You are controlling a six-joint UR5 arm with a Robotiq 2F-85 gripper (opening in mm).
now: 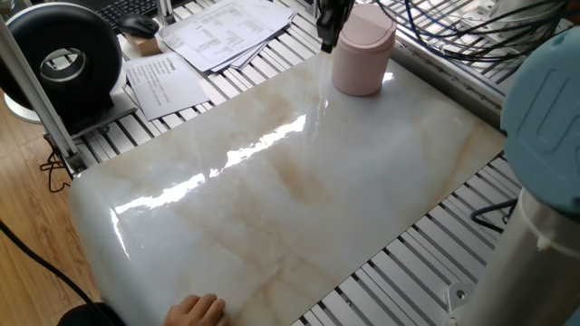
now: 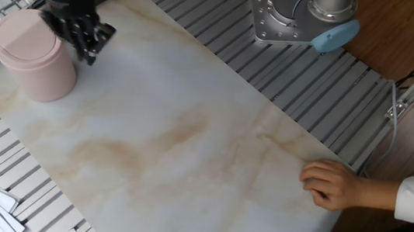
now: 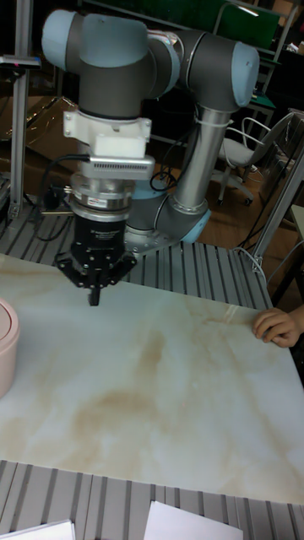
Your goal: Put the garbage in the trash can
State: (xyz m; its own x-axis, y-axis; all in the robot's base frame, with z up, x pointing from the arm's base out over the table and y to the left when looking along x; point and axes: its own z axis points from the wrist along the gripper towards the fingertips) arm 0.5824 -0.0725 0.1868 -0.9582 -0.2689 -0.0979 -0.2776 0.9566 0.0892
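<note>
The pale pink trash can (image 1: 362, 56) stands with its domed lid on, at a corner of the marble sheet (image 1: 299, 190). It also shows as the trash can (image 2: 33, 53) and, cut off at the left edge, the trash can (image 3: 5, 337). My gripper (image 2: 90, 54) hangs just beside the can, well above the sheet. Its fingertips are drawn together, and I see nothing between them in the gripper (image 3: 93, 295). Only the gripper's dark body (image 1: 328, 23) shows left of the can. The garbage is out of view in every frame.
A person's hand (image 2: 333, 185) rests on the sheet's edge opposite the can. A black round device (image 1: 63, 56) and printed paper sheets (image 1: 227, 32) lie on the slatted table beside the sheet. The arm's base (image 2: 304, 18) stands at one long side, with cables (image 1: 453, 27) behind the can.
</note>
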